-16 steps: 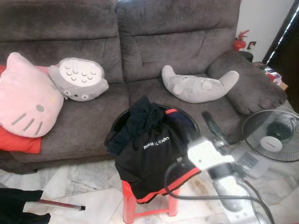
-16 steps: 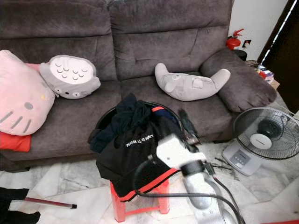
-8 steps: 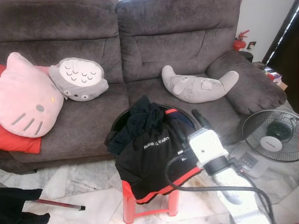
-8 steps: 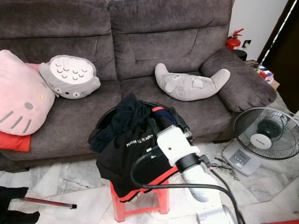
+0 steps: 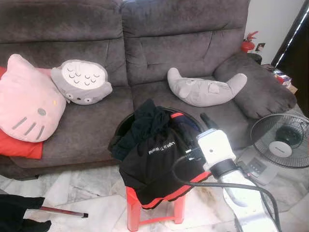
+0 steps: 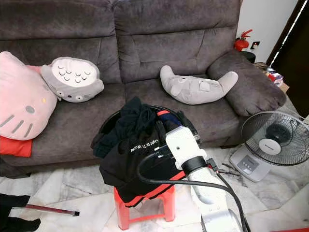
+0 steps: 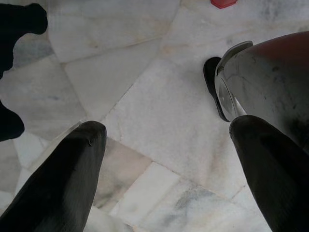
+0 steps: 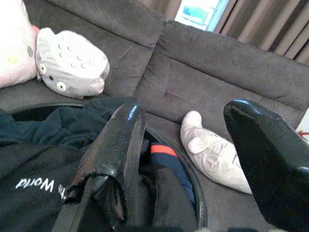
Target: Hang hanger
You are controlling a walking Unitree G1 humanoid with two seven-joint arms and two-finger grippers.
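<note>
Jaws, right gripper (image 8: 181,145): spread wide apart, nothing between them, poised just above the basket (image 6: 110,124); one finger (image 8: 118,145) touching or just over the dark clothes (image 6: 137,152). The right arm's white wrist lies over the basket's right side.
Jaws, left gripper (image 7: 166,159): apart, empty, hanging over the marble floor (image 7: 159,121), well left of and nearer than the basket.

Items, nearest first, all placed from the basket:
- Rod (image 5: 63,211), thin and reddish with a dark tip, raised above the floor to the near left, next to black cloth (image 5: 19,212). Whether it belongs to a hanger cannot be told.
- Stool (image 5: 154,215), red plastic, directly under the basket.
- Clothes, black with red trim and white lettering, heaped in the basket and spilling over its near rim.
- Fan (image 6: 274,140), on the floor to the right.
- Sofa (image 5: 169,43), dark brown, just behind.
- Grey plush (image 5: 205,89), on the seat behind and to the right.
- Round grey plush (image 5: 82,81) and pink cushion (image 5: 26,106), on the seat behind and to the left.
- Fire extinguisher (image 5: 248,43), red, far right, beyond the sofa arm.
</note>
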